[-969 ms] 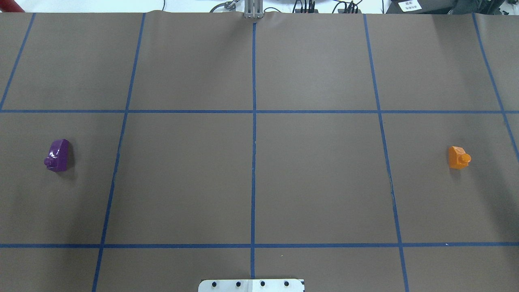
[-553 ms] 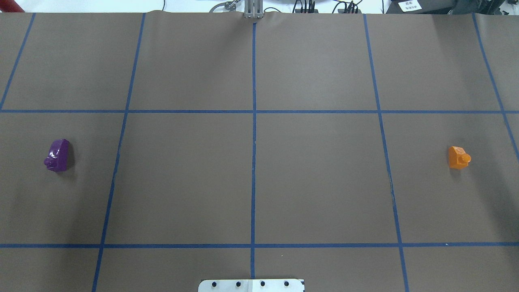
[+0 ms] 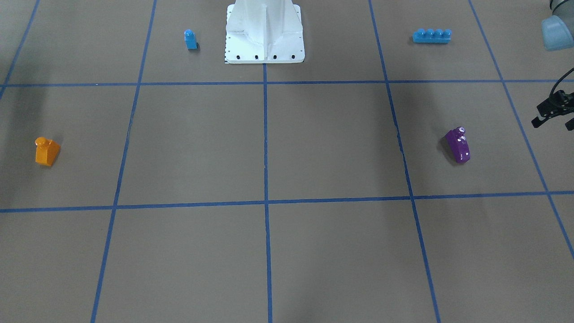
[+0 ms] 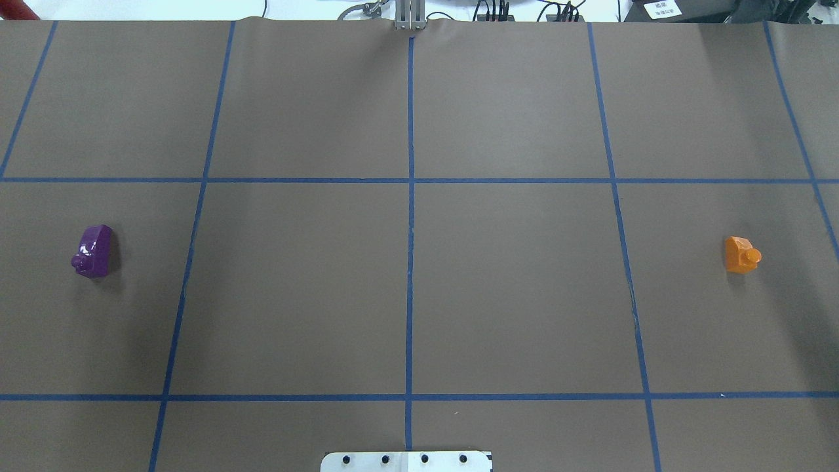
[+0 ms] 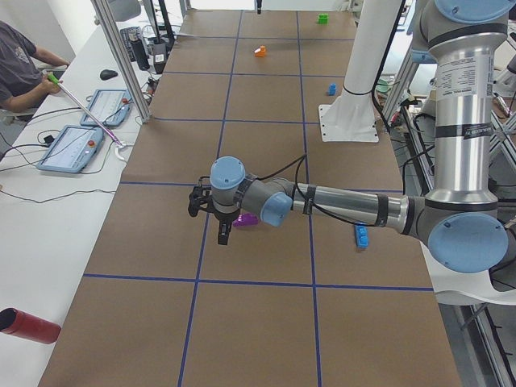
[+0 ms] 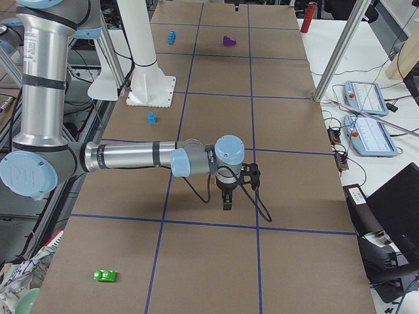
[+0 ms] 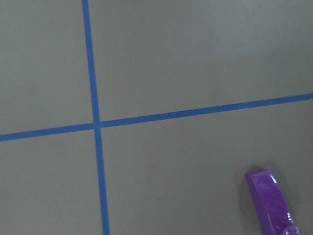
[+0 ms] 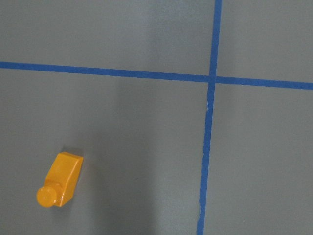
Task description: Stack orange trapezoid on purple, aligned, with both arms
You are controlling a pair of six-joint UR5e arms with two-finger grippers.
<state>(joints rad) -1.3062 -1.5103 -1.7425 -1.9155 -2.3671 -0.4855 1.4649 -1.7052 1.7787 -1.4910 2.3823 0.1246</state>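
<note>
The orange trapezoid lies on the brown table at the right of the overhead view, stud pointing right. It also shows in the front view and the right wrist view. The purple block lies at the far left, also in the front view and at the left wrist view's lower right corner. My left gripper hovers just beside the purple block; a black part of it shows at the front view's right edge. My right gripper hangs high over the table. Both are open.
A small blue single-stud block and a long blue four-stud brick lie either side of the white robot base. A green block lies at the table's right end. A red cylinder and an operator are beside the table.
</note>
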